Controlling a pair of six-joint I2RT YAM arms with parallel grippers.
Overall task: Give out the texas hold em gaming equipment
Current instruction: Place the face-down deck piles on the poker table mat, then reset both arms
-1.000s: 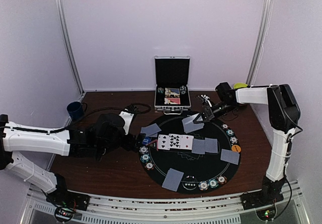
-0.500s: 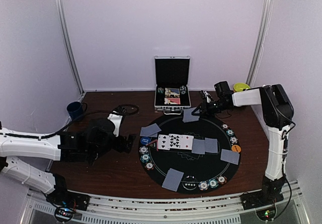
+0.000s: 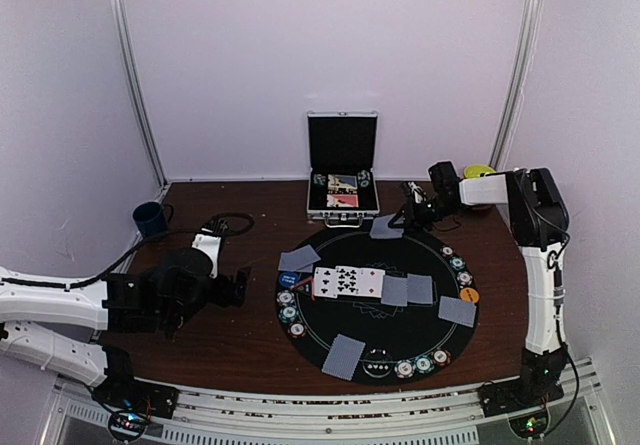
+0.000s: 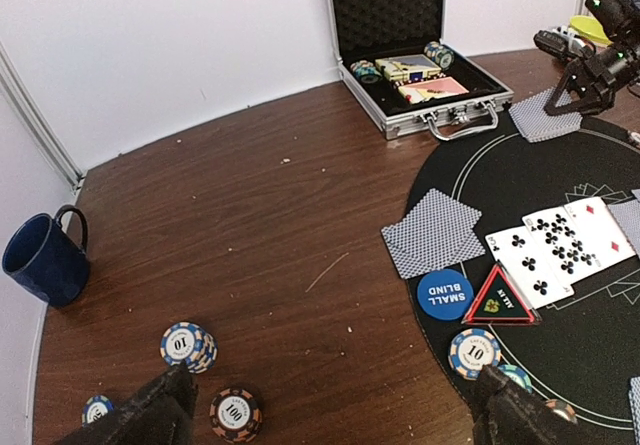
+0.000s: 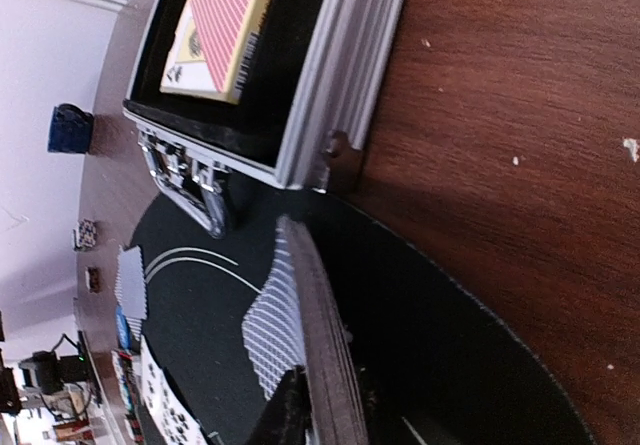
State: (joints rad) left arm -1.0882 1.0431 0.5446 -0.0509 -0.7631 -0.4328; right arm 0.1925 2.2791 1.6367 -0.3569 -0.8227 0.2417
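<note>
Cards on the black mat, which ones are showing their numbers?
The fanned row in the middle of the mat, showing black clubs and red diamonds; every other card lies grey-blue back up.

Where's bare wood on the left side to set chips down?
Free: the wide wood between the blue mug, the open case and the left edge of the black mat. Crowded: chips by the left fingers, and the cards mid-mat.

Cards (image 3: 348, 282) are laid on the mat (image 3: 420, 330), the case (image 3: 342, 180) is set behind it, and the mug (image 3: 150, 219) at the table's (image 3: 230, 335) far-left corner.
</note>
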